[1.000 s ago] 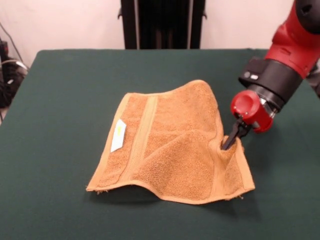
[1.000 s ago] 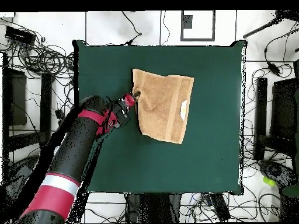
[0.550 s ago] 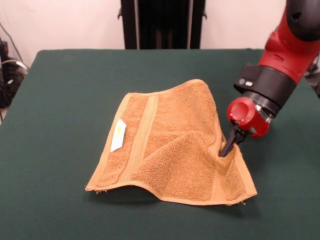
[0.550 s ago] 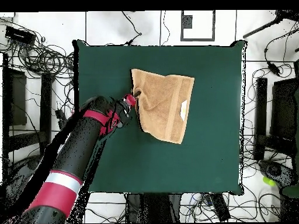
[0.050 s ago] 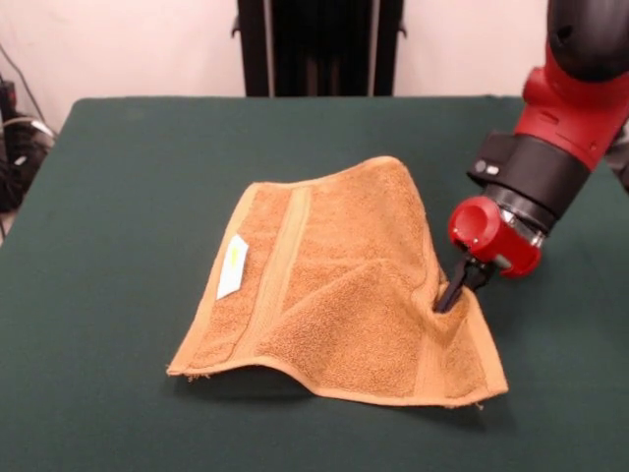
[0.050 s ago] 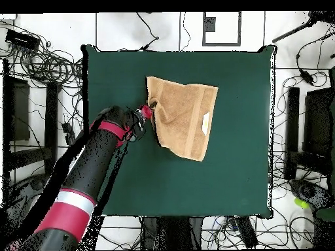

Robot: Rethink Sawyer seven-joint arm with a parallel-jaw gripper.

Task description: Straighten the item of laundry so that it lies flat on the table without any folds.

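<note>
Rumpled towel [image 5: 334, 295] on green table [image 5: 128, 177], claw [image 5: 450, 295] pinching its edge, cables [image 6: 46, 62] around

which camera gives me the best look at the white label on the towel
The front view. There the white label lies in plain sight on the towel, beside a woven band, with its slanted shape clear. The overhead view shows it only as a tiny pale mark near one towel edge.

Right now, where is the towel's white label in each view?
Front view: white label lies on the hand towel's left part, away from the claw.
Overhead view: label near the towel's right edge.
Shared landmark: the woven band beside it.
</note>
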